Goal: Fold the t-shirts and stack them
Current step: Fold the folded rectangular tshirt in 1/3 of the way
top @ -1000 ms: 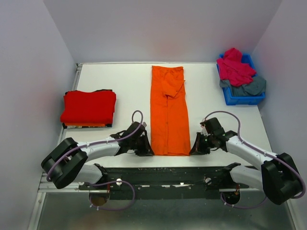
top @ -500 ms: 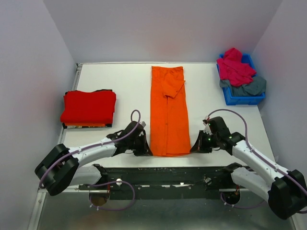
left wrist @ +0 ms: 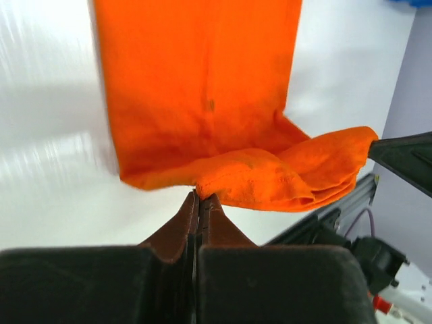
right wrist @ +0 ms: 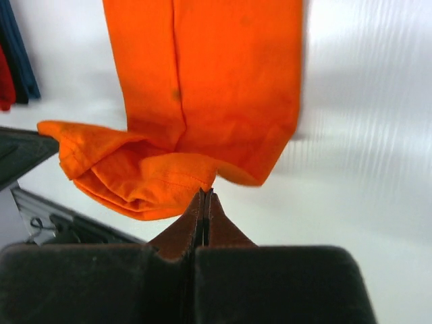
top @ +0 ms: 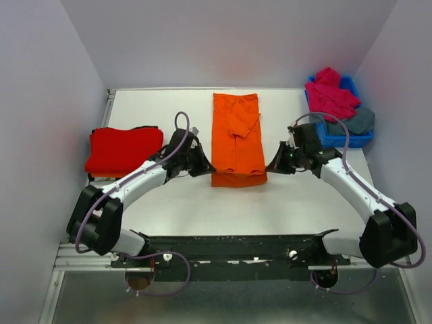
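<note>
- The left gripper (top: 202, 167) is clamped on the near left corner of the orange t-shirt (top: 236, 131), and its arm reaches forward and inward.
- The right gripper (top: 271, 167) is clamped on the near right corner, with its arm angled inward in the same way.
- The orange t-shirt lies as a long strip in the middle of the table (top: 175, 108), its near end raised and doubled over.
- A folded red t-shirt (top: 123, 150) sits at the left.
- A pink t-shirt (top: 331, 94) and a grey-blue t-shirt (top: 356, 121) are heaped in the blue bin (top: 337, 142) at the far right.

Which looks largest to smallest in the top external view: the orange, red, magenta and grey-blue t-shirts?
1. orange t-shirt, only narrowly ahead
2. red t-shirt
3. magenta t-shirt
4. grey-blue t-shirt, partly buried under the magenta one, so its rank is unsure
</note>
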### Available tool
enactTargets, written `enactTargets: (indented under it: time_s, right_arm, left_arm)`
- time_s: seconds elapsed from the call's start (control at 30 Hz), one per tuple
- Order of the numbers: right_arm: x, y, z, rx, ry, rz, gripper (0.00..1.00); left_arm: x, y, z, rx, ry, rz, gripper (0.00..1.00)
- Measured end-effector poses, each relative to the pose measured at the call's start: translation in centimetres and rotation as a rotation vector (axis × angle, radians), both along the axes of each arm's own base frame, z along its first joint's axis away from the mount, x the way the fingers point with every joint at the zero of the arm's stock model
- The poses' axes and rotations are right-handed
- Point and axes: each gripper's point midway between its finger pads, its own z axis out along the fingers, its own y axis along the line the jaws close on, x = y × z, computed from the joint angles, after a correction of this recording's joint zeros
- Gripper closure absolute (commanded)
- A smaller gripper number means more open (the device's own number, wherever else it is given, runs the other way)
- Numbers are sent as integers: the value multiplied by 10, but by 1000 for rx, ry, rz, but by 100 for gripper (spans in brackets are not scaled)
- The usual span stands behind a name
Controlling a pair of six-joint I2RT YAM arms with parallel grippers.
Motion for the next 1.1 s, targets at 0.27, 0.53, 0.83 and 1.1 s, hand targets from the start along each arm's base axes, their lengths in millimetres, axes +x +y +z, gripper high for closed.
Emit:
enactTargets:
  time_s: [0.27,0.53,0.83,1.1]
  right_arm:
    - [81,-16,-14,-9,43,-85,99]
    - [139,-12,-25,-1,57,-88,99]
    - [182,-7,-27,-3,41,-83,99]
    - [210,-9,-27,1,29,-94,95]
  left_arm:
    - [83,-4,-15,27,7,83,100]
    - [136,-5,-29,45,4,125,100]
    - [165,1,-25,50,-27,158,100]
    - [193,1,-25,47,-42,173,100]
